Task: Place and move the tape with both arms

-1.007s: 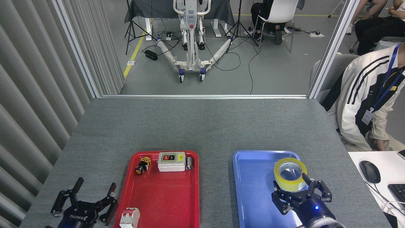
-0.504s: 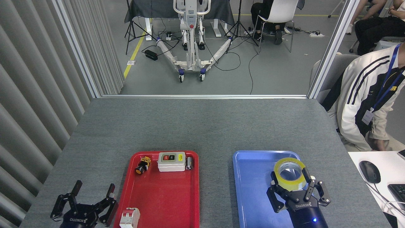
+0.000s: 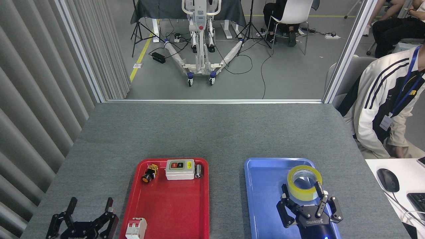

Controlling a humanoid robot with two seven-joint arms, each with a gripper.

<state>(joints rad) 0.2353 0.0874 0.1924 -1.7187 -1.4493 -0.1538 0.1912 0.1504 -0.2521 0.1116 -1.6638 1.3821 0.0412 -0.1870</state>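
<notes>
Two arms in view, only one within reach of the tape [image 3: 304,182]. The roll lies flat in the far right part of the blue tray [image 3: 262,192], its core hole facing up, so its axis is vertical and it offers no long side to align with. Our right gripper [image 3: 307,207] hovers on the near side of the roll, with the tape below and beyond it. Its jaws are spread; we cannot tell whether any of the black fingers [image 3: 319,190] touches the yellow band, and nothing looks pinched.

Our left gripper [image 3: 88,212] hangs at the near left corner of the table [image 3: 212,132], outside the red tray [image 3: 172,202], jaws spread and empty, well apart from the tape. The right arm is clearly the nearer one.

Judgement: the next move turns on the roll lying below and ahead of the right jaws, which point level. Tilting down and lowering to the roll, then a close across the wall or the outer diameter, should seat it. A grip that catches only the near rim could tip the roll.
</notes>
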